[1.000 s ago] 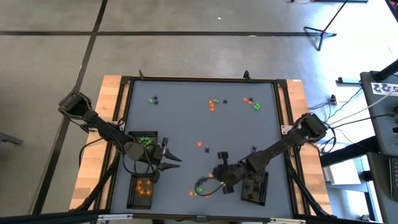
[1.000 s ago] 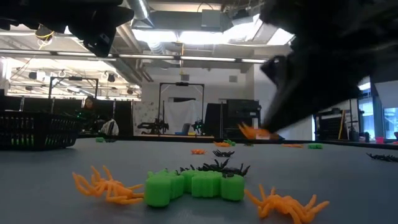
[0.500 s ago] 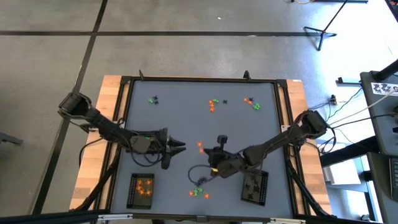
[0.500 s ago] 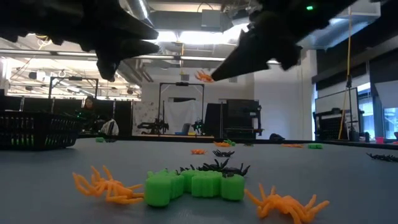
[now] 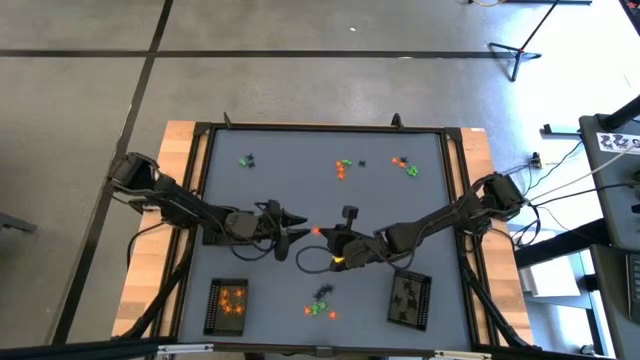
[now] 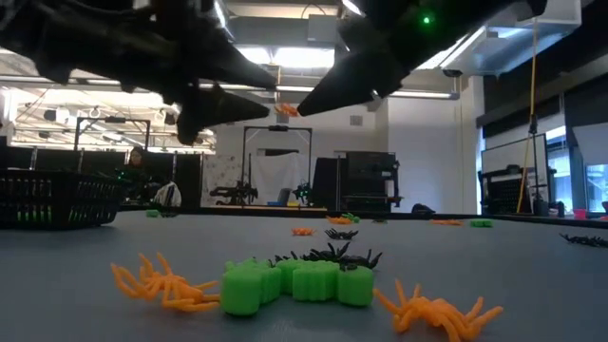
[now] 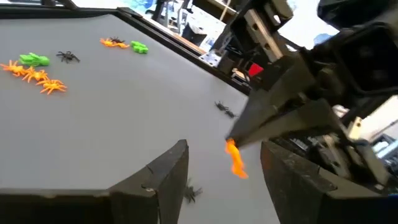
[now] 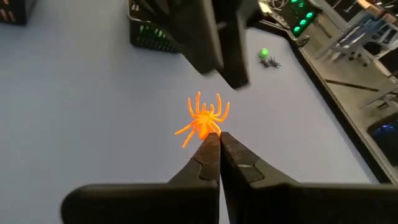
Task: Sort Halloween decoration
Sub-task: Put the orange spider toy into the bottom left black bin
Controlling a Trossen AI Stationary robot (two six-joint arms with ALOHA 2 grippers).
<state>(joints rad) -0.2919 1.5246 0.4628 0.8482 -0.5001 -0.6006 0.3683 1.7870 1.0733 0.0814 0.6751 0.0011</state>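
Two claws meet above your worktop (image 5: 400, 210): right claw (image 8: 217, 140) pinches an orange spider (image 8: 204, 118); left claw (image 7: 224, 165) gapes beside it.

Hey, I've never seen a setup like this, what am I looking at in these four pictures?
Two robot arms work at a grey table. One camera looks straight down, one sits at table level, and one rides on each wrist. Tiny orange, green and black trinkets lie scattered, and black trays hold sorted ones. The right gripper is shut on an orange spider, held in the air mid-table. The left gripper faces it, open, with the spider just ahead of its fingertips. It looks like a handover.
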